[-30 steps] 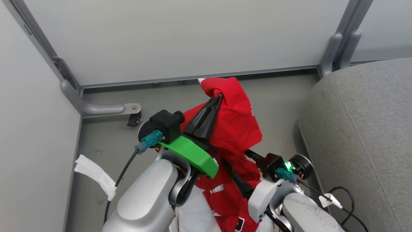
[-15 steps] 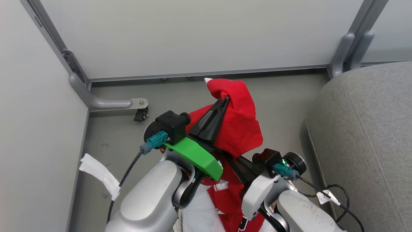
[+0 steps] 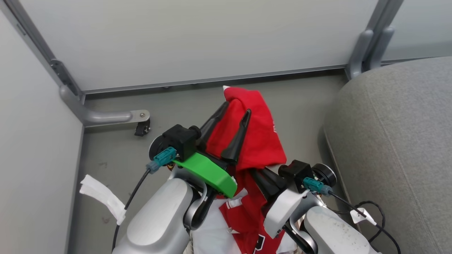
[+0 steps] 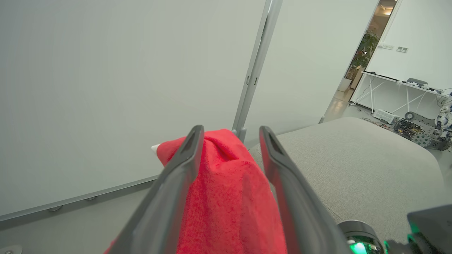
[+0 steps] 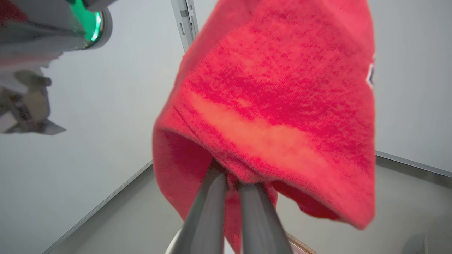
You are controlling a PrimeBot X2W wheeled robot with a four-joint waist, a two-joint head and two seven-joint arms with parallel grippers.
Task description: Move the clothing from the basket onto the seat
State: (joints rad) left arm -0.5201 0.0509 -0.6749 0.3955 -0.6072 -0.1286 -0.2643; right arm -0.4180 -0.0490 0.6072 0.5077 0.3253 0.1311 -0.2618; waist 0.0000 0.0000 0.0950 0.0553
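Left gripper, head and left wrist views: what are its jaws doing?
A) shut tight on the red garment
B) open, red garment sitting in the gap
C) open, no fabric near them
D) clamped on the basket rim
B: in the left wrist view the left gripper has its jaws spread wide apart, with the red garment bunched in the gap between them.
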